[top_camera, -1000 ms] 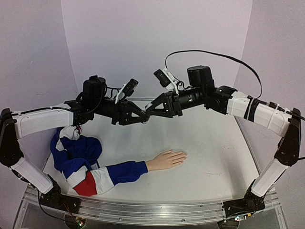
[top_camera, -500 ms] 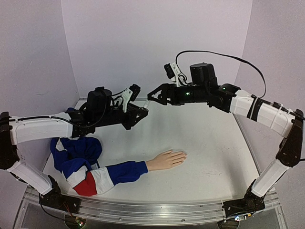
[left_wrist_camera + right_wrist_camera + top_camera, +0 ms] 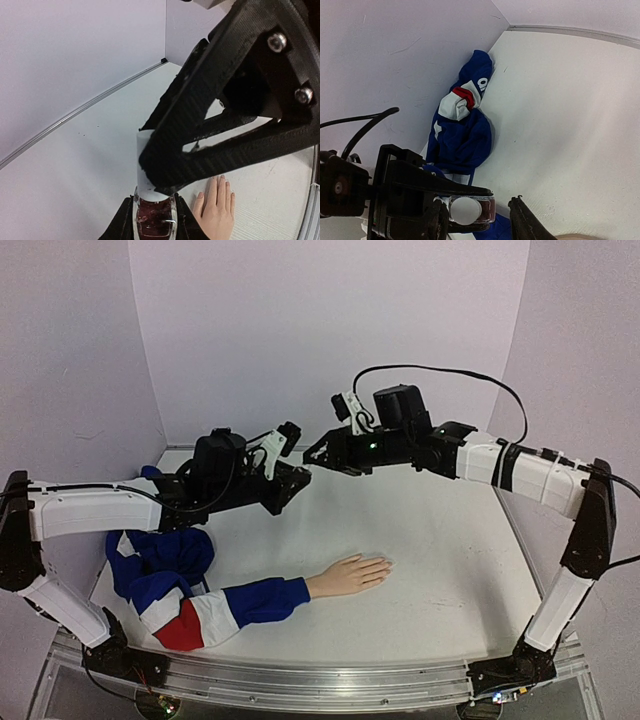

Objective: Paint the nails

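Note:
My left gripper point(image 3: 298, 478) is shut on the small polish bottle point(image 3: 153, 220), which holds dark red polish and has a pale cap point(image 3: 146, 162). My right gripper point(image 3: 312, 454) is open. Its jaws straddle the cap point(image 3: 465, 210), and one black finger point(image 3: 210, 150) lies across the cap in the left wrist view. The peach mannequin hand point(image 3: 350, 573) lies flat on the table below, palm down, and its tiny pale nails point(image 3: 220, 178) show at the fingertips. Its blue, white and red sleeve point(image 3: 200, 605) trails to the left.
The sleeve cloth is bunched in a heap point(image 3: 160, 550) at the left wall, also seen in the right wrist view point(image 3: 462, 130). The white table point(image 3: 450, 540) is closed in by lilac walls at the back and both sides.
My right gripper drew up and away from my left gripper, then came back down with its jaws open around the bottle's cap. My left gripper, holding the bottle, has barely moved.

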You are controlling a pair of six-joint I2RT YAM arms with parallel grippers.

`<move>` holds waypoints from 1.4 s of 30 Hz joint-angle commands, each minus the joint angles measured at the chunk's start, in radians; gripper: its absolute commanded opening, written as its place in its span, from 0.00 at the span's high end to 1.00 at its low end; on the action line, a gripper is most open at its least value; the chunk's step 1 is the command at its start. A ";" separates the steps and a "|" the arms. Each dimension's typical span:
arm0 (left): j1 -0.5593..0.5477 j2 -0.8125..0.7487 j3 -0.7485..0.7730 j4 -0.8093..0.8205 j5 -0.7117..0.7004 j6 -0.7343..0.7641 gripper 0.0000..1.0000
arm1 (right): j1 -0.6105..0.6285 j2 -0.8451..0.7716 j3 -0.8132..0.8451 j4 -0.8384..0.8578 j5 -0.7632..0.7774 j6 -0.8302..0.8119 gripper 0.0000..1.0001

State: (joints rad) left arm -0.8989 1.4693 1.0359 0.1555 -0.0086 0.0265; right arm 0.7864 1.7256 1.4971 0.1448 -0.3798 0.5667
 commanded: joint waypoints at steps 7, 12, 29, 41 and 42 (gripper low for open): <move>-0.006 -0.011 0.066 0.032 0.020 0.008 1.00 | 0.004 0.026 0.056 0.073 -0.098 0.009 0.87; 0.017 -0.033 0.056 0.029 0.311 0.019 1.00 | -0.019 -0.027 0.015 0.080 -0.286 -0.146 1.00; 0.202 -0.012 0.102 0.032 0.874 -0.137 1.00 | -0.022 -0.170 -0.095 -0.016 -0.459 -0.460 0.60; 0.015 -0.083 0.018 0.010 0.032 0.100 1.00 | -0.021 -0.117 -0.027 0.034 -0.096 -0.154 0.25; 0.007 -0.078 0.023 0.010 0.020 0.098 1.00 | -0.021 -0.109 -0.013 0.035 -0.084 -0.128 0.26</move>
State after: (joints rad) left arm -0.8471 1.4227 1.0443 0.1223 0.2729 0.0422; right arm 0.7609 1.5959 1.4086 0.1268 -0.5610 0.2871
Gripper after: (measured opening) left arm 0.226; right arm 0.750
